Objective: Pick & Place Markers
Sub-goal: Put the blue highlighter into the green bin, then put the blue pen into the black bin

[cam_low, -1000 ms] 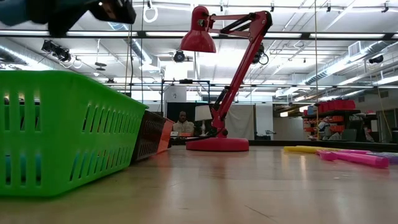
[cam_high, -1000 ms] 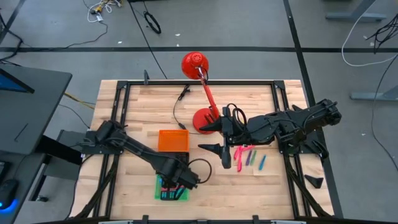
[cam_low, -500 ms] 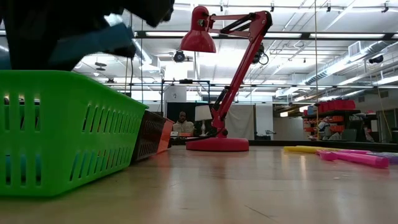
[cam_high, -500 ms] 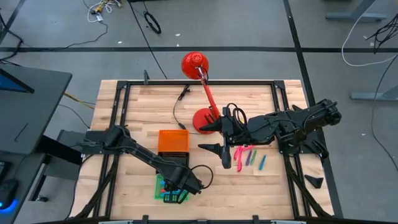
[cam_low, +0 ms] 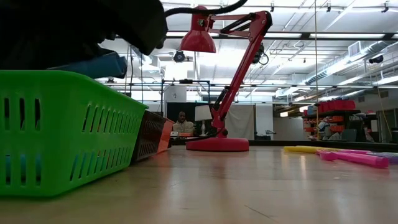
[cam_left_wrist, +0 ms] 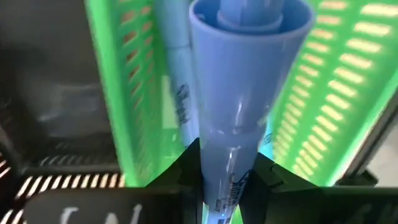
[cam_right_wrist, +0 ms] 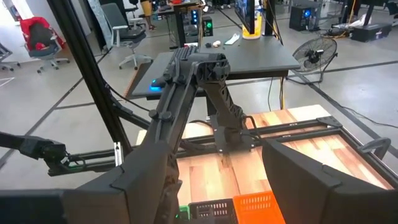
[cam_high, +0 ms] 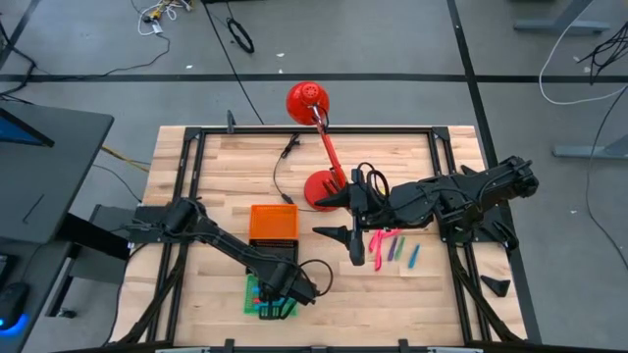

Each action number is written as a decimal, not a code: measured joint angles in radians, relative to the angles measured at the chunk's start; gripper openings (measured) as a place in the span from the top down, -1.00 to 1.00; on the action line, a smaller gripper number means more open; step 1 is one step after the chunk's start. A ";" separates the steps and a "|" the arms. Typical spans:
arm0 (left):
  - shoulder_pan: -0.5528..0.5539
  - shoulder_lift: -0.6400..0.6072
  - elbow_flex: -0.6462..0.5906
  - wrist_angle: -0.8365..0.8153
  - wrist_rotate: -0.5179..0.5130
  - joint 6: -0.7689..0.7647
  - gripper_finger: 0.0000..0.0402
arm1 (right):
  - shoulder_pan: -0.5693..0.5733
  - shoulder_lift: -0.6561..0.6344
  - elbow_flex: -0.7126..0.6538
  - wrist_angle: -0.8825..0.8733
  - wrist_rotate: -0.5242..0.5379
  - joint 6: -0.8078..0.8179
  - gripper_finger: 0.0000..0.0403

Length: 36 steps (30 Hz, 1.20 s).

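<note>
The left gripper (cam_left_wrist: 227, 180) pinches the blue marker (cam_left_wrist: 239, 93) mid-barrel over the green tray (cam_high: 267, 299); it looks light, stiff, slippery; right gripper (cam_high: 343, 218) is partly open, empty

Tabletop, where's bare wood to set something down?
Free: the far-left stretch behind the orange tray, left of the lamp base; also the near-right corner. Crowded: around the green tray under the left gripper, and by the loose markers.
</note>
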 joint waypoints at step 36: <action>0.003 -0.040 0.070 -0.023 0.094 0.041 -0.23 | 0.000 0.000 0.000 -0.029 0.000 -0.004 -0.32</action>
